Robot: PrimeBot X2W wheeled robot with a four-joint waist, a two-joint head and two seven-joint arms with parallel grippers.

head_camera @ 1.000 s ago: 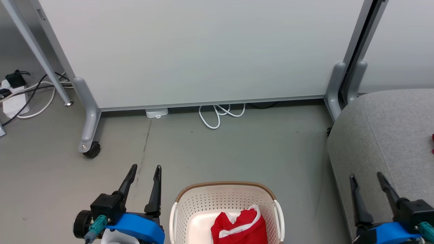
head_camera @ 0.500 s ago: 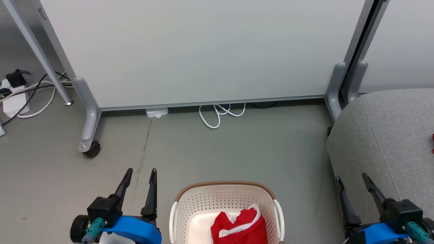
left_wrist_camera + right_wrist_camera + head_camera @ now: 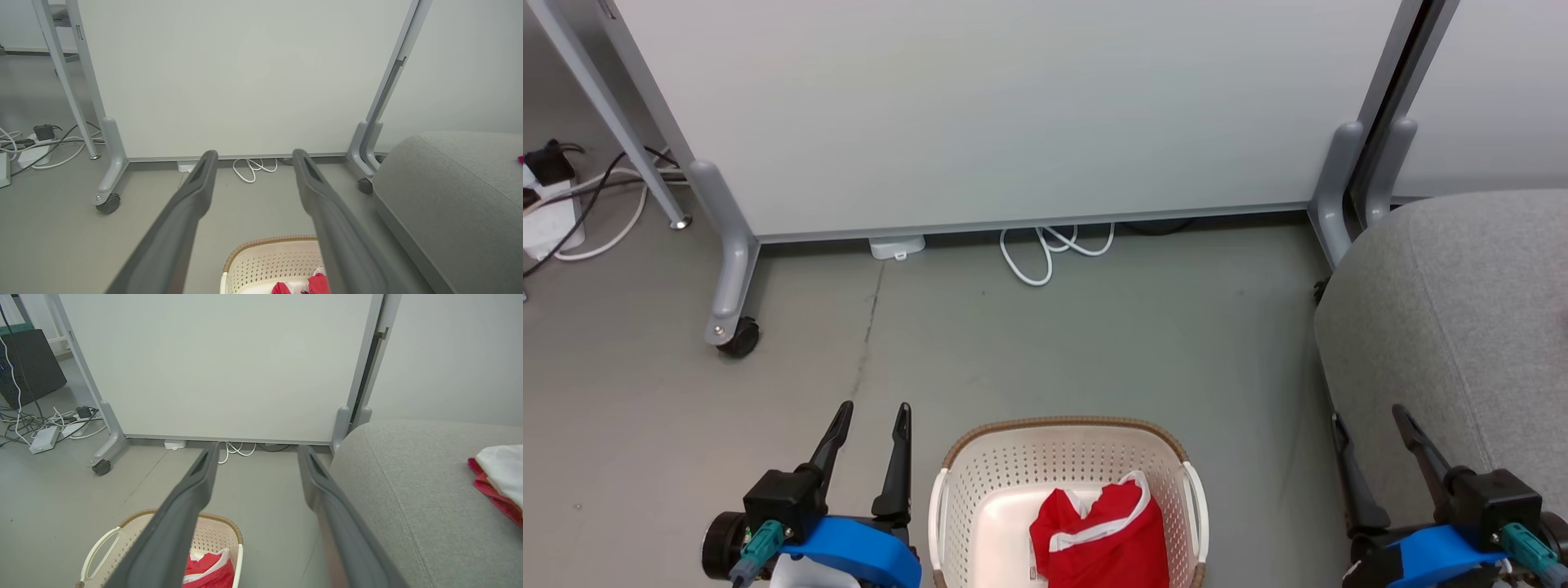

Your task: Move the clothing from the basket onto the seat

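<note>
Clothing [image 3: 1098, 535] red, crumpled in basket [image 3: 1062, 457] on floor [image 3: 1094, 343]; left gripper [image 3: 875, 406] beside basket, jaws apart, empty; right gripper [image 3: 1367, 413] jaws apart, empty, at seat [image 3: 1445, 310] edge.

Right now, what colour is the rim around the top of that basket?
Brown, with a woven look, on the cream-white basket; the head view shows it best.

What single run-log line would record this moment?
left gripper: open, empty | right gripper: open, empty | clothing: in basket | seat: red-and-white fabric on it
</note>
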